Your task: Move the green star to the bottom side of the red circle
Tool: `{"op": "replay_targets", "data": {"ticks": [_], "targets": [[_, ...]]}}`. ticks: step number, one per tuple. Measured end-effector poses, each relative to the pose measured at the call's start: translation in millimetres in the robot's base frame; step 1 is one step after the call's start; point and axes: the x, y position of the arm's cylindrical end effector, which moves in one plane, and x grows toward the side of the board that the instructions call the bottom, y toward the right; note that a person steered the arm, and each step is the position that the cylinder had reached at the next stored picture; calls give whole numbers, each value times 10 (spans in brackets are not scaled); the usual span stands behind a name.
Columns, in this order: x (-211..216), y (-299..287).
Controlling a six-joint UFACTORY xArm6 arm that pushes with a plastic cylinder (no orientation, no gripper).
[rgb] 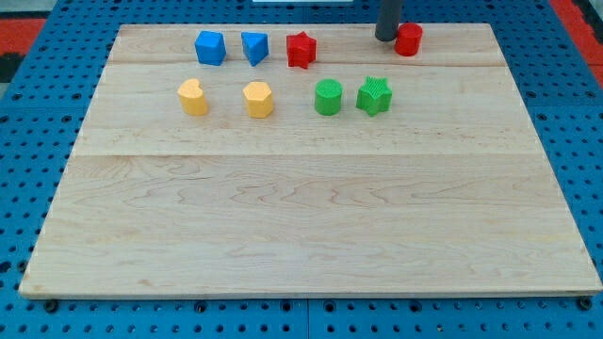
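Observation:
The green star [374,95] lies on the wooden board [311,226] in the upper right part. The red circle [408,40] sits near the board's top edge, above and to the right of the star. My tip [386,38] is at the top of the view, just to the left of the red circle and touching or nearly touching it. The tip is well above the green star.
A green circle [329,97] lies just left of the green star. A red star [301,49], a blue triangle-like block [254,47] and a blue cube [210,47] line the top. A yellow heart [192,97] and a yellow hexagon [258,99] lie at left.

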Motion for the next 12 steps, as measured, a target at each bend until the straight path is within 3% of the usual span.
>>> {"op": "replay_targets", "data": {"ticks": [1, 2, 3, 4, 5, 6, 7, 9, 10, 12], "targets": [[25, -166], [751, -147], [1258, 599], [1801, 270], [1784, -635], [1382, -843], [1219, -490], [1765, -393], [1389, -214], [1287, 40]]}}
